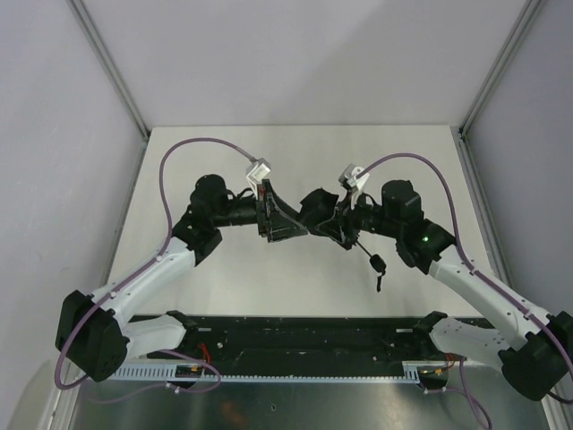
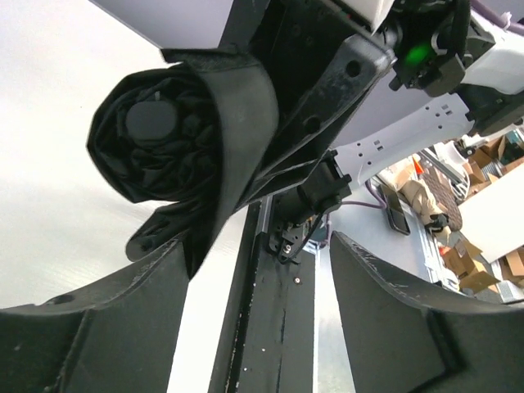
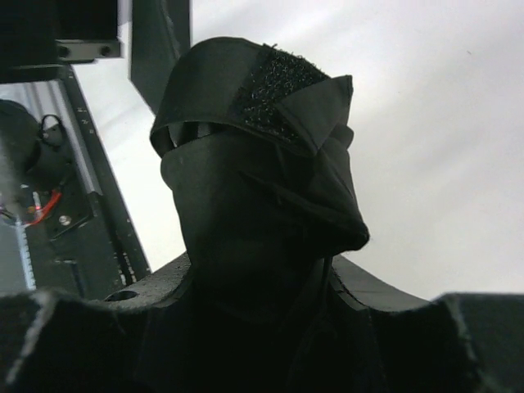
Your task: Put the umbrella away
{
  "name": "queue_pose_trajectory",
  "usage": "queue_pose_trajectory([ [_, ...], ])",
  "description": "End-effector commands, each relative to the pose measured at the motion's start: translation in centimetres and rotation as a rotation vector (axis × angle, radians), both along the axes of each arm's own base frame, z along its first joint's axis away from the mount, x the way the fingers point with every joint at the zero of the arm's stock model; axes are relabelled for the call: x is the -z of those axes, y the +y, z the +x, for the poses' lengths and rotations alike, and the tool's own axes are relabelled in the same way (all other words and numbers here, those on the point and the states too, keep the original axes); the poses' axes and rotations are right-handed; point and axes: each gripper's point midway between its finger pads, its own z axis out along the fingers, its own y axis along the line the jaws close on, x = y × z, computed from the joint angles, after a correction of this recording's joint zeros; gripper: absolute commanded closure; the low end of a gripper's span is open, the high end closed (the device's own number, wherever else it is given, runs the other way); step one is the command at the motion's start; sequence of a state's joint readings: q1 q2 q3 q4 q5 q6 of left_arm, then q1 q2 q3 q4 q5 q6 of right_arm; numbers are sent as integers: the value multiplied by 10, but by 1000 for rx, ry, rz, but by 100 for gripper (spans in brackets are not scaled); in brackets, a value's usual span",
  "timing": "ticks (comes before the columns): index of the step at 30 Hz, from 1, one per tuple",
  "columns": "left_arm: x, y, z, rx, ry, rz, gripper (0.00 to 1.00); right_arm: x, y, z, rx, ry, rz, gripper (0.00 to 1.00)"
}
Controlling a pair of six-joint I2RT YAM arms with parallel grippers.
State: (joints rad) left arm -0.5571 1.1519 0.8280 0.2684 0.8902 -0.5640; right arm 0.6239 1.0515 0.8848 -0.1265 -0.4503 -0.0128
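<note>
Black fabric of the umbrella (image 3: pixel 262 188), folded and with its hook-and-loop tab (image 3: pixel 270 86) showing, fills the gap of the right gripper (image 3: pixel 262 274), whose fingers are clamped on it. The left gripper (image 2: pixel 258 246) has its fingers well apart, and the umbrella's capped end lies just ahead of them, to one side. The thin wrist strap (image 1: pixel 376 262) hangs near the right gripper.

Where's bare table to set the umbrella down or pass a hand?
Free: far table strip between umbrella and back wall; near strip between umbrella and base rail, left of the wrist strap. Crowded: centre, where left gripper and right gripper meet at the umbrella.
</note>
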Motion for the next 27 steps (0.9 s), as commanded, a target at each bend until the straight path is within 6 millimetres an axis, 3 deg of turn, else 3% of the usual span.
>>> queue_pose_trajectory([
  [1, -8, -4, -8, 69, -63, -17, 30, -66, 4, -21, -88, -91, 134, 100],
  [3, -8, -5, -8, 74, -63, -16, 31, -68, 3, -24, -96, -88, 141, 100],
  [6, -8, -10, -12, 95, -62, -15, 44, -74, 0, -24, -77, -96, 149, 100],
  [10, -13, -12, -19, 126, -70, -23, 84, -74, -6, -14, -16, -115, 124, 100],
  [12, -20, -9, -26, 139, -88, -35, 95, -69, -12, -3, 49, -116, 95, 100],
  [20, -60, 2, -53, 181, -157, -100, 100, -56, -38, 33, 260, -169, -14, 100],
  [27, -50, -36, -78, 294, -64, -78, 100, -66, -22, 40, 251, -162, 51, 100],
])
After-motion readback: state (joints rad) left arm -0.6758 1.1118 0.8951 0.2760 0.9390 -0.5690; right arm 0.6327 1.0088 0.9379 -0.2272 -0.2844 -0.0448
